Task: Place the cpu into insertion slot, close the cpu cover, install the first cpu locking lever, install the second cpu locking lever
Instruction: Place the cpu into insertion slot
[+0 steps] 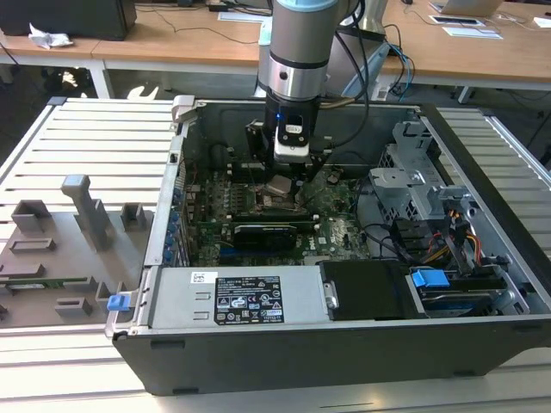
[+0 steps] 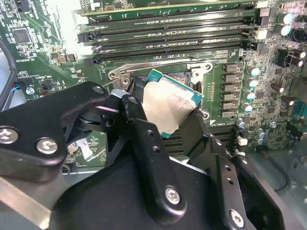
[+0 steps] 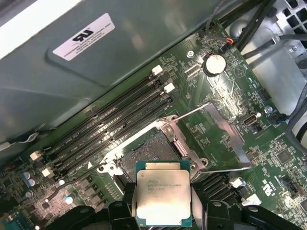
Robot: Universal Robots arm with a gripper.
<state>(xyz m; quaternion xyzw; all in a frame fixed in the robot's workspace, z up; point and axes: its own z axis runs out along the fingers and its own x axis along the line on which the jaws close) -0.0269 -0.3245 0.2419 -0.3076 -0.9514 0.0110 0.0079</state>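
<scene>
One cpu is held clamped between the two jaws (silver top showing), just above the one insertion slot, whose cpu cover is raised open.

I count one arm with one gripper, and one cpu. There is one socket and one cover. Four memory slots run beside the socket, and one coin cell is near them. One case stands here, with two blue clips and one black card.
</scene>
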